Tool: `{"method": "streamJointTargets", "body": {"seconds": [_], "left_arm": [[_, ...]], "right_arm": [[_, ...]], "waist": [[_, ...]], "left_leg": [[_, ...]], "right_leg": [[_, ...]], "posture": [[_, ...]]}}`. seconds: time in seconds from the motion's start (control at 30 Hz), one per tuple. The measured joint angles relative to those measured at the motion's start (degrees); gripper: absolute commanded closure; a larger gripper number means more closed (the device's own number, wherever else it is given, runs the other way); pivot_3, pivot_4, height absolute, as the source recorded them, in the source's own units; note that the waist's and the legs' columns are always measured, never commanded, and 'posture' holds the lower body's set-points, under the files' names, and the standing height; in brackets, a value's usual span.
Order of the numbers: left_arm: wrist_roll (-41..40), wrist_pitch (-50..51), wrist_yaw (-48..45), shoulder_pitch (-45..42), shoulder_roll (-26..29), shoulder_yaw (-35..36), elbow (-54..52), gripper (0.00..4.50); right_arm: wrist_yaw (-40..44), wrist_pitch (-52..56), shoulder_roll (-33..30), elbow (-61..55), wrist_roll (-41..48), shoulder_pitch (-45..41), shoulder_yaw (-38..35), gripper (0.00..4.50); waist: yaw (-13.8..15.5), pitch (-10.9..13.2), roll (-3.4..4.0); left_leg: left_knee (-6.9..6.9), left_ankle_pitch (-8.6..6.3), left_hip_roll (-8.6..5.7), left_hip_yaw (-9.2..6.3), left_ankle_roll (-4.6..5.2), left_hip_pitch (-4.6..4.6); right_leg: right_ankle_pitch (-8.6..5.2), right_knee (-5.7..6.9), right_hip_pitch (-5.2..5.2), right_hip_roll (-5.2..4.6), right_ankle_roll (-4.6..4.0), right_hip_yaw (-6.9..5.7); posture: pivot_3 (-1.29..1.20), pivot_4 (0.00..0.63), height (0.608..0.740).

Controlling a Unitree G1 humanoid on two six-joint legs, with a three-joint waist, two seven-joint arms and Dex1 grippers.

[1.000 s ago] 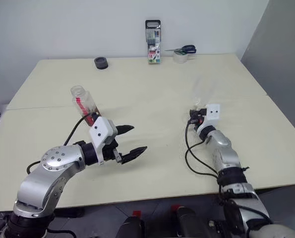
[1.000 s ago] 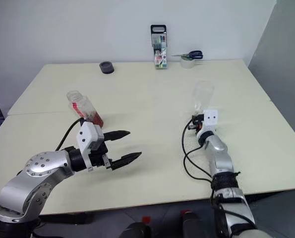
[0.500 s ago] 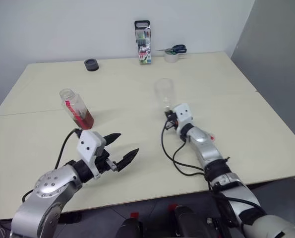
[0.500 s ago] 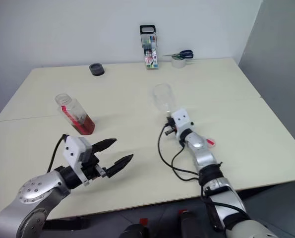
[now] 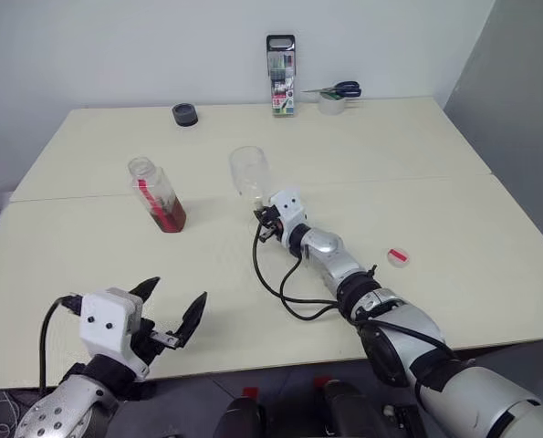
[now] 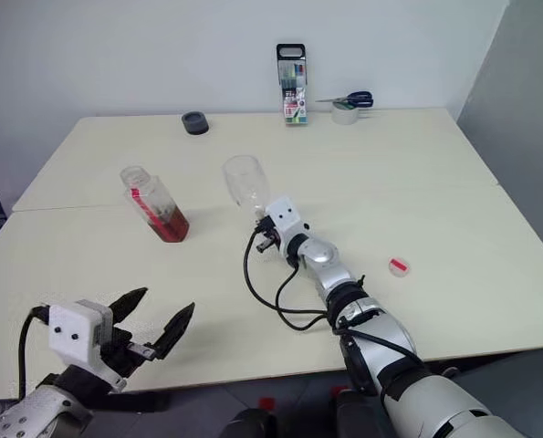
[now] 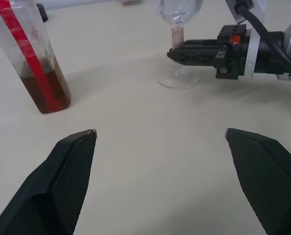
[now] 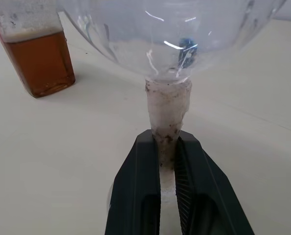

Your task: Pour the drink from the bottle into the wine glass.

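So the left gripper (image 5: 171, 315) hangs over the table's (image 5: 435, 164) near edge with its jaws spread wide, nothing in them. The bottle (image 5: 158, 196) stands open-topped toward the left edge, upright, with a bit of drink (image 7: 43, 87) in the bottom. Right beside it, around mid-table, the right gripper (image 7: 177, 53) is clamped on the wine glass's (image 5: 250, 172) stem, glass upright. A small red cap (image 5: 399, 256) lies nearer the right edge.

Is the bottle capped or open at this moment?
Open. The bottle stands upright with its wide neck bare, drink low inside, and a red cap lies apart on the table.
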Motion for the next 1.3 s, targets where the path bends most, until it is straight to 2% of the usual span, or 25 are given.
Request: {"method": "streamJointTargets", "body": {"seconds": [0.43,0.6,0.77,0.87,1.0,1.17,1.23,1.3], "left_arm": [[0.46,-2.51,-0.44,-1.80,0.76,-0.05,2.33,0.00],[-0.19,-1.03,-0.64,-4.97,2.46,-0.04,2.35,0.00],[-0.67,0.99,-0.13,-7.53,3.53,-0.18,2.37,0.00],[-0.89,2.14,0.23,-8.72,3.82,-0.21,2.37,0.00],[-1.06,3.75,0.51,-10.94,4.37,-0.24,2.38,0.00],[-0.72,4.14,1.56,-12.86,4.14,-0.35,3.66,0.00],[-0.08,4.14,2.55,-14.15,3.80,-0.34,5.36,0.00],[1.10,3.83,4.40,-16.57,2.75,-0.14,8.08,0.00]], "right_arm": [[0.07,-2.07,0.01,1.28,-0.05,0.02,-0.36,4.35],[0.65,-2.59,-0.02,1.28,-0.13,0.18,-0.16,2.72],[1.34,-3.48,-0.07,1.28,-0.46,0.67,0.40,0.90],[1.37,-3.66,-0.15,1.10,-0.63,1.24,0.39,0.04],[2.02,-3.92,-0.41,-0.19,-0.60,3.22,0.41,0.04],[7.39,-3.40,-2.10,-8.85,0.01,10.62,0.86,0.04],[10.20,-1.39,-5.19,-15.45,0.02,15.00,1.50,0.04],[13.55,2.12,-11.04,-26.94,0.30,20.80,1.82,0.04]], "waist": [[-0.01,0.01,0.01],[-0.02,0.01,0.02],[-0.03,0.01,0.02],[-0.01,0.01,0.02],[-0.01,0.01,0.02],[0.12,0.01,0.02],[0.49,0.02,0.03],[1.29,0.03,0.04]], "left_leg": [[-0.01,0.00,0.01,0.03,0.00,-0.01],[-0.01,0.00,0.01,0.04,0.00,0.00],[-0.02,0.00,0.01,0.03,-0.01,0.00],[-0.01,0.00,0.01,0.00,-0.01,-0.01],[-0.01,0.01,0.01,0.02,-0.01,0.00],[0.00,0.00,0.01,-0.04,-0.02,-0.02],[0.04,0.00,-0.05,-0.07,-0.02,-0.04],[0.07,0.00,-0.12,-0.11,-0.02,-0.06]], "right_leg": [[0.00,0.00,-0.01,0.01,-0.01,-0.07],[0.00,0.01,-0.02,0.02,-0.01,-0.08],[0.00,0.01,-0.02,0.02,-0.01,-0.08],[0.00,0.01,-0.02,0.02,-0.01,-0.08],[0.00,0.02,-0.02,0.02,0.00,-0.08],[0.00,0.00,0.00,0.01,0.00,-0.07],[0.00,0.00,0.02,-0.03,0.01,-0.09],[0.00,-0.04,0.04,-0.09,0.05,-0.12]], "posture": [[0.00,0.150,0.740],[0.00,0.150,0.740],[0.00,0.150,0.740],[0.00,0.150,0.740],[0.00,0.150,0.740],[0.00,0.150,0.740],[0.00,0.150,0.740],[0.00,0.150,0.740]]}}
